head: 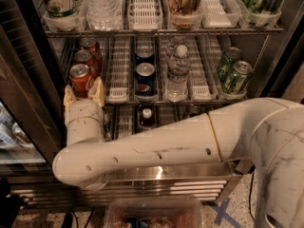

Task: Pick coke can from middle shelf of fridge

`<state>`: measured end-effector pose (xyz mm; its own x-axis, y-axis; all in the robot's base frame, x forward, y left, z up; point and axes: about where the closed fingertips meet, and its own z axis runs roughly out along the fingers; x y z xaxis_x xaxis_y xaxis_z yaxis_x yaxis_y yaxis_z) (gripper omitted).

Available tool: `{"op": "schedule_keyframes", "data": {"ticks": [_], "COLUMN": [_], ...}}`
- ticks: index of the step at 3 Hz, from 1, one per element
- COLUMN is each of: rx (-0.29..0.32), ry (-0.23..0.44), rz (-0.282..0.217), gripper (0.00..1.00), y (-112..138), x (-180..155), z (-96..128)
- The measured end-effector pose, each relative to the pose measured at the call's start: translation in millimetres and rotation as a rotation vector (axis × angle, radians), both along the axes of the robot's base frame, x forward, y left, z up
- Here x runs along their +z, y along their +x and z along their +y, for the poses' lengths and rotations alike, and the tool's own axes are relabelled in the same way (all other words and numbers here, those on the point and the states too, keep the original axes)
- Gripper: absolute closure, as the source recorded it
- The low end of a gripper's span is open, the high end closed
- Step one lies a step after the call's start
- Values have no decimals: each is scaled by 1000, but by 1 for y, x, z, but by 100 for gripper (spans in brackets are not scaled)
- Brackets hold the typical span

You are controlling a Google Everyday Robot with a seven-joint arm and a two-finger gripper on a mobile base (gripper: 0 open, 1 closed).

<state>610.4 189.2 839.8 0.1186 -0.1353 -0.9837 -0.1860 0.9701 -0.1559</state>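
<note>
The fridge (28, 70) stands open in front of me. On the middle shelf (118, 95), in the leftmost lane, red coke cans stand in a row; the front coke can (80, 78) has a silver top. My gripper (84, 95) points forward at the shelf's front edge, directly below and in front of that can. Its two cream fingers (98, 91) are spread, one on each side of the can's lower part, not closed on it. My white arm (156, 146) crosses the lower part of the view.
Blue Pepsi cans (145, 75) stand in the centre lane, a water bottle (178, 72) to their right, green cans (235, 72) at far right. Taller bottles and cups (102, 4) fill the tier above. A clear bin (152, 213) sits on the floor below.
</note>
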Motion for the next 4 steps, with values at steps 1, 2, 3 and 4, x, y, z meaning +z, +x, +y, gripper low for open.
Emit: {"op": "schedule_keyframes", "data": {"ticks": [1, 2, 3, 4], "rx": [-27, -31, -31, -9], "ry": [-9, -15, -15, -9], "rz": [-7, -1, -1, 7], "gripper": [31, 32, 51, 75], "y": [17, 22, 22, 24], "x": [-4, -8, -8, -7], "z": [-5, -4, -4, -1]}}
